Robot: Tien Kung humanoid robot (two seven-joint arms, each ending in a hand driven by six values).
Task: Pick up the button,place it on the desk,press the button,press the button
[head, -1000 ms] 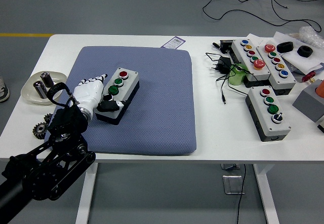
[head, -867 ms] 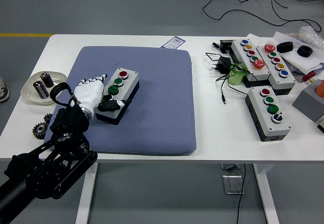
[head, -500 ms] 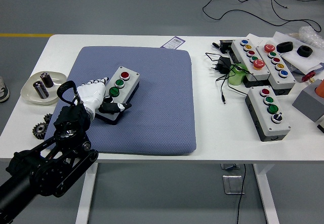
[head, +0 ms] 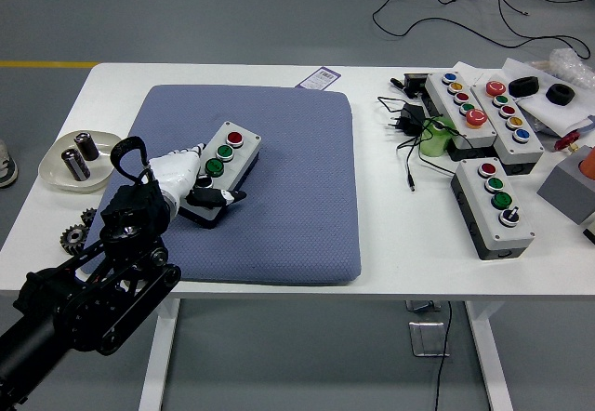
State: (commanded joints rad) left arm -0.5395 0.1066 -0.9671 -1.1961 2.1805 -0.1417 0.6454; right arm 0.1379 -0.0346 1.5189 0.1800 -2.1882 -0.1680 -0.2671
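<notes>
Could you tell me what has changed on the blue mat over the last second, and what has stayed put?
The left hand, still gripping the grey button box, has shifted it slightly to the right and away from the robot, tilting it a little. The blue mat, the dish of batteries, the gears and the button boxes on the right have not moved.

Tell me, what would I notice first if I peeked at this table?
Probably the robot's white left hand, wrapped around the near end of a grey button box on the big blue mat in the middle. Then the pile of more button boxes and black cables at the far right of the white table.
</notes>
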